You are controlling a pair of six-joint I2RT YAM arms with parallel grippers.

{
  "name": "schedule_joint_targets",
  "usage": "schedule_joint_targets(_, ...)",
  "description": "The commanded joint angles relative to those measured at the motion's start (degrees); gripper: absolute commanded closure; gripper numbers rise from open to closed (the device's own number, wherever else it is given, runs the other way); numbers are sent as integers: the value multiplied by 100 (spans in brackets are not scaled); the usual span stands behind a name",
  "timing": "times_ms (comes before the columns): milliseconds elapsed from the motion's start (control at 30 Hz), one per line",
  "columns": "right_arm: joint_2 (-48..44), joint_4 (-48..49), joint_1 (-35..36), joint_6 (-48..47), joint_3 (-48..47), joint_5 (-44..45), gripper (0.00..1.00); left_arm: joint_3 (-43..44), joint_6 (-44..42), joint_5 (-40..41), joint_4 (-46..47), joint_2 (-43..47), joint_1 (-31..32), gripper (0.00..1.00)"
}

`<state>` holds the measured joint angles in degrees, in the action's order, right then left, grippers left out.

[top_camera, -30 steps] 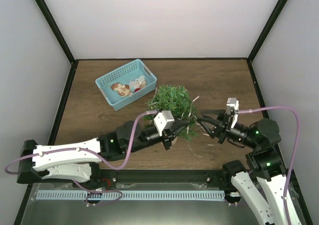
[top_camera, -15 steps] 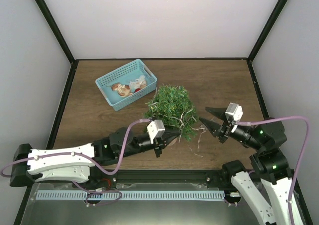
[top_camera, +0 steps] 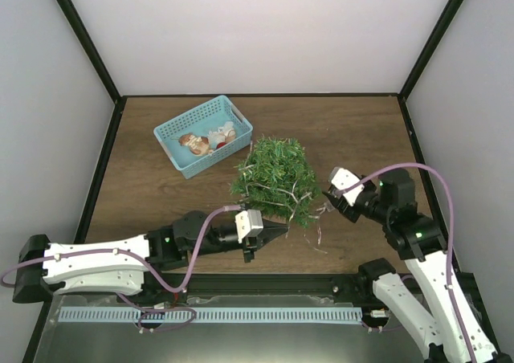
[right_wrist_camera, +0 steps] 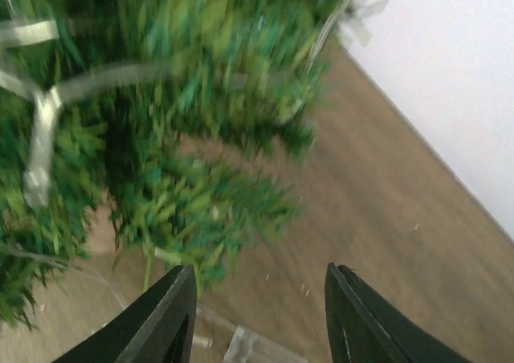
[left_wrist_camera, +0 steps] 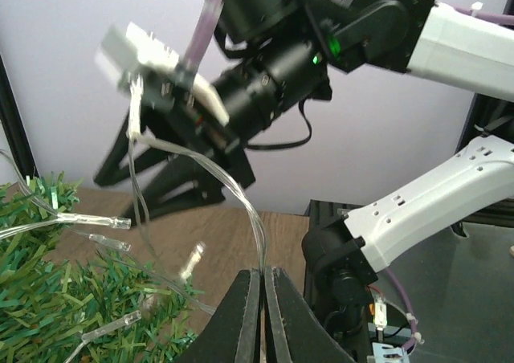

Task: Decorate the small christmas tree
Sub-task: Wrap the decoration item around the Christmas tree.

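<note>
The small christmas tree [top_camera: 277, 174] stands in the middle of the table [top_camera: 353, 130], bushy and green, with prickly needles. A thin, see-through light string [left_wrist_camera: 254, 216] with tiny bulbs lies loosely on it. I think I'm hanging the lights. My left gripper [left_wrist_camera: 262, 279] has its jaws pinched together on the string. My right gripper [right_wrist_camera: 259, 299] is partly open and empty beside the tree. Next I should drape the bendy string gently over the branches.

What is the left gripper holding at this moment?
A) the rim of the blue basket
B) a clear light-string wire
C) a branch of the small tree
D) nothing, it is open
B: in the left wrist view the left gripper has its fingers closed together on the clear light-string wire, which arcs up and away from the fingertips.
</note>
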<state>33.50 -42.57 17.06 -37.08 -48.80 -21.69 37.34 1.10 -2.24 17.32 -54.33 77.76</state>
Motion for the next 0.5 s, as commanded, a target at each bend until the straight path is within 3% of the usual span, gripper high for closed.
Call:
schedule_joint_targets(0,-73,-397,-10,-449,344,392,53,-43,-240,-132,92,149,20,96)
schedule_joint_targets(200,322,-359,-13,-639,976,45,52,-16,-315,-145,126,99,18,96)
schedule_joint_targets(467,579,920,-265,-712,1959,-1149,51,-50,-401,-169,152,86,18,96)
